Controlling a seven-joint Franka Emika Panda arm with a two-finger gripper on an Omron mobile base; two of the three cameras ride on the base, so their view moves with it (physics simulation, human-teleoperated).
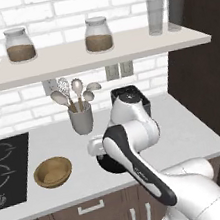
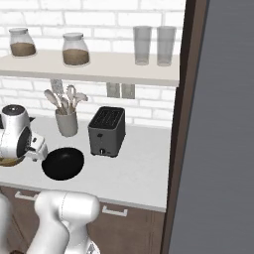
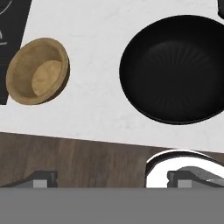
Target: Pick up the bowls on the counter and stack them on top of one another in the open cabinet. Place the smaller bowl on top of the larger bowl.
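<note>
On the counter (image 1: pixel 186 129), in the left base view, both bowls sit unmoved, so by my reading nothing of the task is done: the black bowl (image 1: pixel 107 165) lies just under the end effector (image 1: pixel 94 148), mostly hidden by the arm, and the tan bowl (image 1: pixel 53 171) rests off to the end effector's side, toward the cooktop (image 1: pixel 7 167). The shelf (image 1: pixel 98 55) hangs well above the end effector, a flat pale board carrying two lidded jars and two clear glasses, with bare space between them where the stack should go. Both lifts and the stacking remain.

In the right base view the end effector (image 2: pixel 38 149) hovers at the left rim of the black bowl (image 2: pixel 62 163), a wide, glossy, round dish on the smooth off-white counter (image 2: pixel 139 173). A boxy dark toaster (image 2: pixel 106 131) stands beyond it, and a grey utensil crock (image 2: pixel 67 122) holds wooden spoons.

In the hand view the end effector (image 3: pixel 111 180) has its fingers spread wide and holds nothing. The black bowl (image 3: pixel 178 68) lies ahead and to one side, smooth with faint radial ribs inside. The tan bowl (image 3: pixel 38 70) lies ahead on the other side, well apart from it: shallow, matte wood with a lighter flat floor.
</note>
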